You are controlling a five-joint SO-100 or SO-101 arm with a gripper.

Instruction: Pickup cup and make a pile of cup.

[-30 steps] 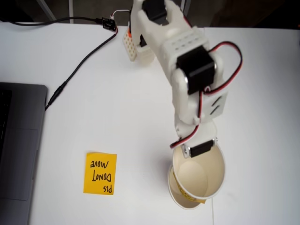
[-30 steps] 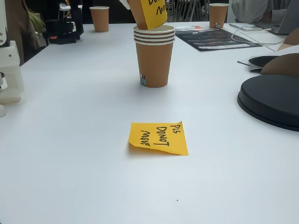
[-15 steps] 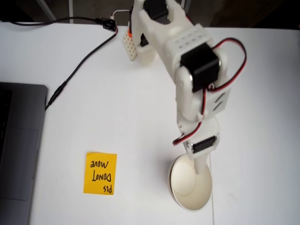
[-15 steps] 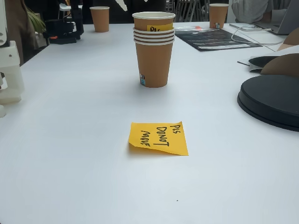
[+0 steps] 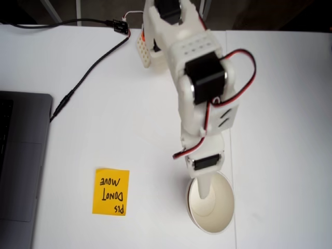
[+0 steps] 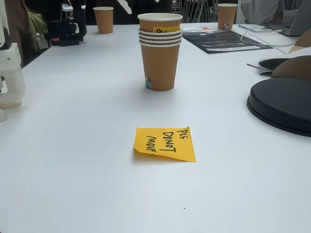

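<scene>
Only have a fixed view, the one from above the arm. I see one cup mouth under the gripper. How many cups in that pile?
Observer: Four rims show on the pile in a fixed view from table level. The outsides are brown.
Operator: Upright?
Observer: Yes. The top cup sits level, its rim well above the three below.
Operator: Any loose cups?
Observer: Two, far back on the table: a left cup and a right cup, both upright.

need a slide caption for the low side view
Stack of brown paper cups standing upright behind an orange sticky note on a white table.
</scene>
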